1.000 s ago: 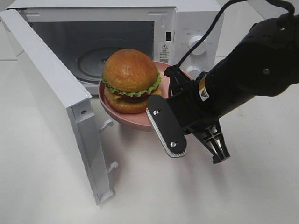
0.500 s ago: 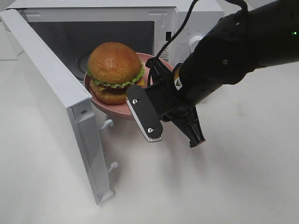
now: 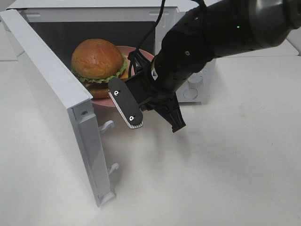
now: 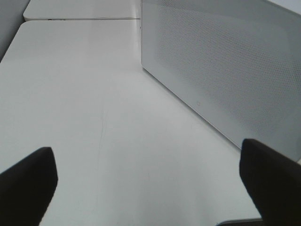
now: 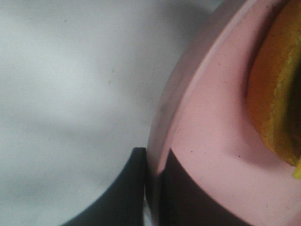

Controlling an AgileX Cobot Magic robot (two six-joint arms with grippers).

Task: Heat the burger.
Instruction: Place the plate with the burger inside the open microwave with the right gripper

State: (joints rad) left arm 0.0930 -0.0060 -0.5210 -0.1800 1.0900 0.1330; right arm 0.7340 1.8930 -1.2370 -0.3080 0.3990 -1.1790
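Plate (image 3: 135, 52) with burger (image 3: 97, 59) moves deeper into the microwave (image 3: 94, 14); right gripper (image 5: 153, 162) pinches the rim because the soft burger may slide; left gripper (image 4: 148, 179) stands open.

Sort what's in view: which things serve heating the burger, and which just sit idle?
In the job: burger, pink plate under it, right claw pinching the plate's rim, microwave, its open door.
Idle: left claw, open over the table.
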